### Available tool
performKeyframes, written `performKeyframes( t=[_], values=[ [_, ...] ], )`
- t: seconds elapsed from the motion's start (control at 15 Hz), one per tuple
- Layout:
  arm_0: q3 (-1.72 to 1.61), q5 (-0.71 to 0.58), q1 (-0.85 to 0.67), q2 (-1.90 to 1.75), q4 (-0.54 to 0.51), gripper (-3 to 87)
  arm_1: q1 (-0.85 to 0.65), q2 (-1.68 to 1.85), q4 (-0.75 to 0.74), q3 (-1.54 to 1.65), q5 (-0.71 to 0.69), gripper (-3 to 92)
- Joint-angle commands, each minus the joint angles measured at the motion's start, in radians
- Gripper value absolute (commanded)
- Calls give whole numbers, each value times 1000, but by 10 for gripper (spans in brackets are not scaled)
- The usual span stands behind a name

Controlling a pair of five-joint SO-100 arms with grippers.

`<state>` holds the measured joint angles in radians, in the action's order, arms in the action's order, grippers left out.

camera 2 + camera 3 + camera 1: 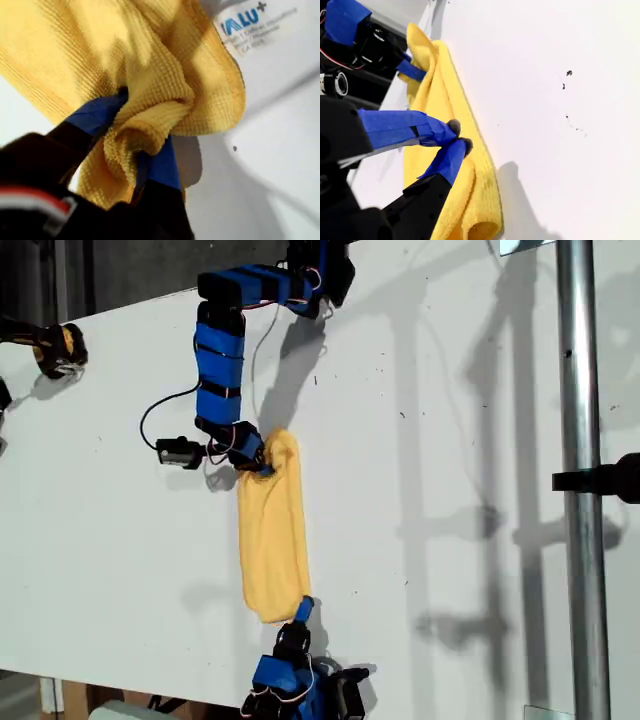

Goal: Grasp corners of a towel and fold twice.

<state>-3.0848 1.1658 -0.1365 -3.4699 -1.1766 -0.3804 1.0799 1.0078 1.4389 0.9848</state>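
The towel (272,530) lies on the white table (450,490) as a long, narrow yellow-orange strip, running from the middle of the exterior view down toward its bottom edge. An arm holds one end.

My first gripper (142,137) has its 2 blue-taped fingers (97,112) pinching a bunched fold of the cloth (150,80). A white tag (260,27) at the hem shows blue letters that read "ALU+"; the smaller lines beneath are too blurred to read.

My second gripper (455,137) has its blue-taped fingertips (437,131) pressed together over the edge of the towel (455,200), with the strip stretching away to the other gripper (412,70) at the far end.

The wrist views settle which arm in the exterior view is which. There, one gripper (255,455) grips the upper end and another (300,612) is empty above the lower end.

A metal pole (585,480) stands at the exterior view's right.
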Motion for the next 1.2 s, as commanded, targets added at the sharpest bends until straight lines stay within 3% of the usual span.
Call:
performKeyframes(
  t=[0.0, 0.27, 0.73, 0.87, 1.13],
  values=[
    [6, -6, -5, -6, -6, 13, -41, 123, 112, 17, -40, -1],
    [6, -9, -6, -6, -6, 13, -86, 479, 324, 341, -43, -1],
    [8, -14, 2, -6, -8, 10, -46, 1065, 604, 816, 218, -1],
    [9, -15, 0, -6, -6, 12, 77, 1235, 443, 776, 207, -1],
    [9, -17, -2, -6, -5, 12, 132, 822, 230, 313, 43, -1]
  ],
)
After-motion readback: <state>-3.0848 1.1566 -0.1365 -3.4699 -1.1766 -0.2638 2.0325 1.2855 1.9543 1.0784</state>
